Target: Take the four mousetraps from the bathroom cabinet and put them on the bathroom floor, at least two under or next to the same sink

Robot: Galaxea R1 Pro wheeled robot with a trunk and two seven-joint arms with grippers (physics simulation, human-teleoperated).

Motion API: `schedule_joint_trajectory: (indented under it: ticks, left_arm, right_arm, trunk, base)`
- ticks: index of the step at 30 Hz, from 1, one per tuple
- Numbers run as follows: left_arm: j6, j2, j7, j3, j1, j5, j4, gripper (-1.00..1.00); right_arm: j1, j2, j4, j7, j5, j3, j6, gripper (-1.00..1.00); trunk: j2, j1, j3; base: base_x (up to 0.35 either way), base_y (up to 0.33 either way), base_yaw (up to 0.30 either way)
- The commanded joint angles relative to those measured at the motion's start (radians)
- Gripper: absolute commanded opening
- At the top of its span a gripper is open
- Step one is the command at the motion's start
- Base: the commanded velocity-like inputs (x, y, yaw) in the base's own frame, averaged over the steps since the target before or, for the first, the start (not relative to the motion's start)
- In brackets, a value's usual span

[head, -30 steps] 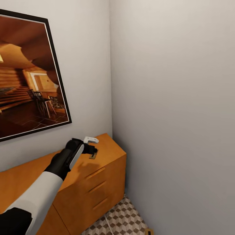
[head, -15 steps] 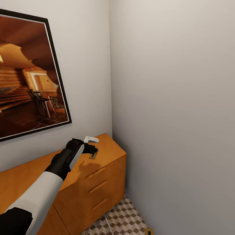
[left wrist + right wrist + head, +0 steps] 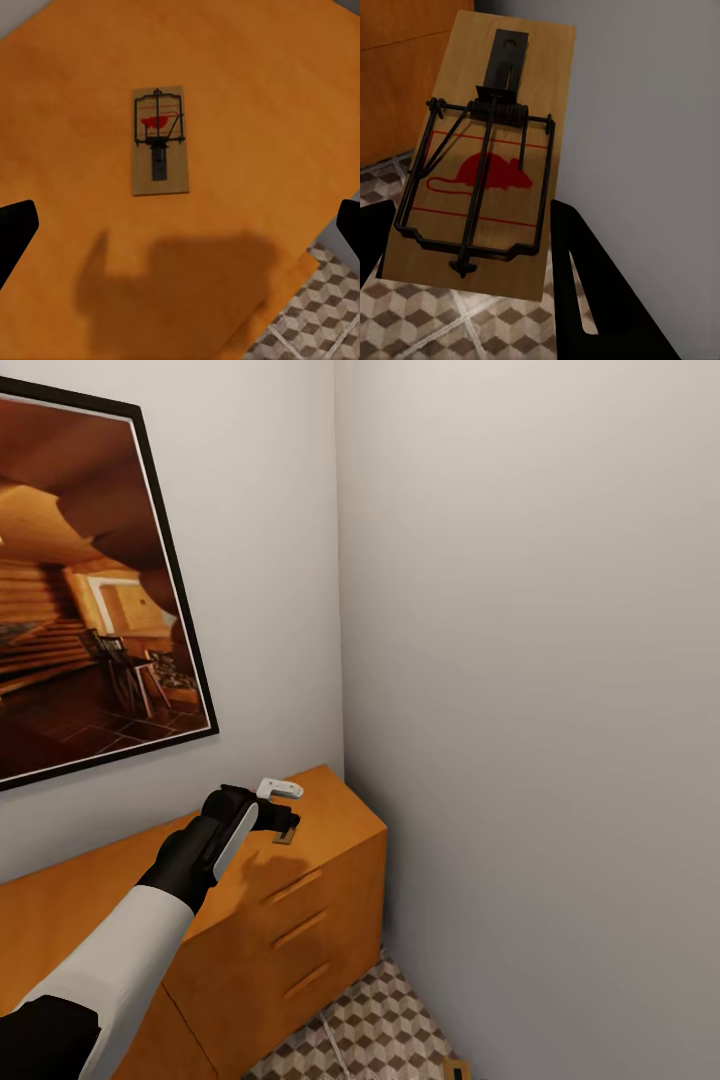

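A mousetrap (image 3: pixel 286 836) lies flat on the top of the orange-brown cabinet (image 3: pixel 335 825) near its right end. My left gripper (image 3: pixel 284 808) hovers just above it. In the left wrist view this mousetrap (image 3: pixel 159 142) lies on the cabinet top (image 3: pixel 262 82), and my left gripper (image 3: pixel 182 223) is open, one black fingertip at each side and both clear of the board. My right gripper (image 3: pixel 472 240) is shut on a second mousetrap (image 3: pixel 495 142), held above the cube-patterned bathroom floor (image 3: pixel 472 322) by a grey wall. A small brown board, probably that trap (image 3: pixel 455 1070), shows at the head view's lower edge.
The cabinet stands in a corner between two grey walls, with a large framed picture (image 3: pixel 90 590) on the wall behind it. Drawer fronts with slot handles (image 3: pixel 300 930) face the narrow strip of patterned floor (image 3: pixel 380 1030) by the right wall.
The head view has tilted slightly, so the picture frame sits a little higher. My left gripper stays over the mousetrap on the cabinet top.
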Motion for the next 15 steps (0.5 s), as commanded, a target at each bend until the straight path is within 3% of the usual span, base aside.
schedule_joint_trajectory:
  ticks: [1,15]
  left_arm:
    - [0.004,0.001,0.004,-0.003,-0.001,0.006,-0.001,1.0]
    - [0.004,0.001,0.004,-0.003,-0.001,0.006,0.0,1.0]
  right_arm:
    - [-0.001,0.0,0.001,-0.005,0.007,0.001,-0.002,-1.0]
    - [-0.001,0.0,0.001,-0.005,0.007,0.001,-0.002,-1.0]
  trunk:
    - [-0.002,0.001,-0.003]
    - [-0.002,0.001,-0.019]
  base:
    - [0.0,0.0,0.0]
    - [0.0,0.0,0.0]
